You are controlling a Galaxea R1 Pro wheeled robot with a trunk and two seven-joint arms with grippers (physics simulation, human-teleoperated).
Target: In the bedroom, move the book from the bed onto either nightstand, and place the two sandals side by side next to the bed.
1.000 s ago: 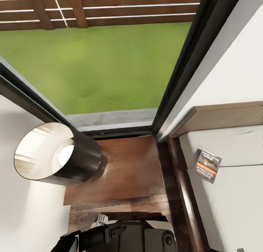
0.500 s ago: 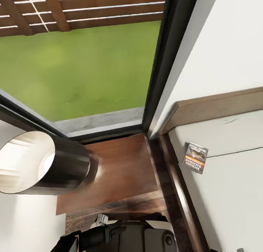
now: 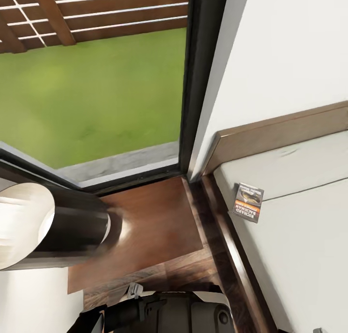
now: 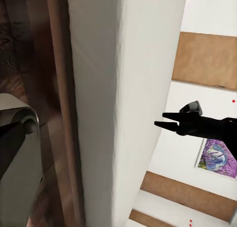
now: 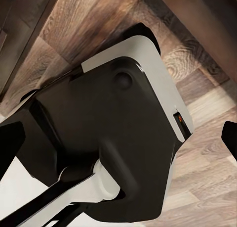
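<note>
The book (image 3: 248, 202) lies flat on the pale mattress of the bed (image 3: 299, 236), close to its near rail and just below the wooden headboard (image 3: 275, 132). A nightstand (image 3: 150, 224) stands between the bed and the window, with a lamp's dark cylindrical shade (image 3: 53, 226) over its left part. The sandals are out of view. My right gripper (image 5: 123, 143) is open, with its fingers (image 5: 11, 148) at the picture's edges over my own base. My left gripper (image 4: 121, 138) looks open beside the mattress side, and holds nothing.
A tall black-framed window (image 3: 198, 77) shows grass and a slatted fence behind the nightstand. The white wall (image 3: 290, 48) rises behind the headboard. My trunk and folded arms (image 3: 164, 313) sit low over the wood floor (image 3: 193, 275), close to the nightstand's front.
The whole head view has swung right: window, lamp, nightstand and book all slide left in the picture. The book lies at the same spot on the mattress. My arms keep their pose.
</note>
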